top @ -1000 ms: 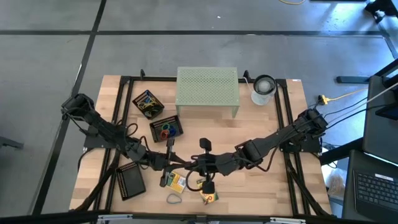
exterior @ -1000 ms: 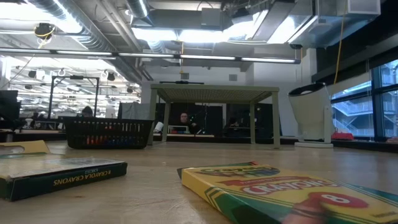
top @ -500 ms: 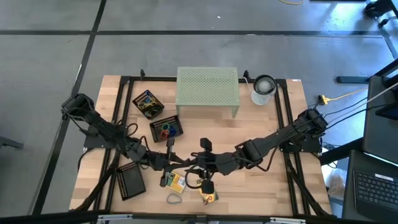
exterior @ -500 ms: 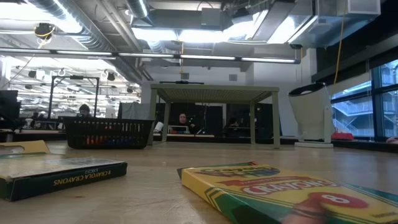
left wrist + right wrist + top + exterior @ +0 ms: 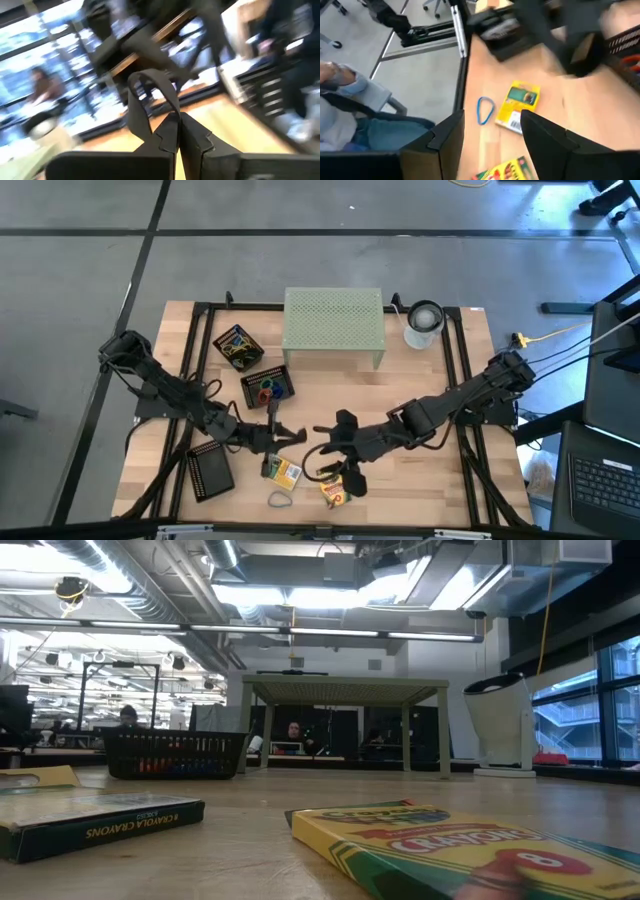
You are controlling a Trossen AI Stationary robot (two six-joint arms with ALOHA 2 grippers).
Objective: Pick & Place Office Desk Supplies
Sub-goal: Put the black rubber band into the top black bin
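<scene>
My left gripper (image 5: 288, 433) is at the table's middle, shut on a dark loop (image 5: 150, 95); whether that loop is a band or a clip I cannot tell. My right gripper (image 5: 490, 145) stands open just to its right (image 5: 322, 452), with nothing between its fingers. Below and ahead of it lie a yellow-green crayon box (image 5: 520, 107), a blue rubber band (image 5: 485, 109) and a second crayon box (image 5: 505, 170). Both boxes lie flat on the wood near the front edge (image 5: 283, 472) (image 5: 336, 495). Neither gripper shows in the low view. My left gripper pinches the dark loop between its two fingertips at one end of the loop (image 5: 167, 122). The rest of the loop arches out past the fingertips. Whether it is clear of the table I cannot tell.
Two black mesh trays (image 5: 238, 345) (image 5: 267, 385) stand at the back left, one with coloured bands in it. A flat black mesh piece (image 5: 210, 472) lies front left. The pale green riser (image 5: 334, 325) and a white-grey cylinder (image 5: 424, 323) stand at the far edge.
My right gripper has opened and drawn back toward the table's right and near edge, away from my left gripper, which it stood against a second ago. My left gripper has stayed shut and has shifted slightly toward the far edge.
</scene>
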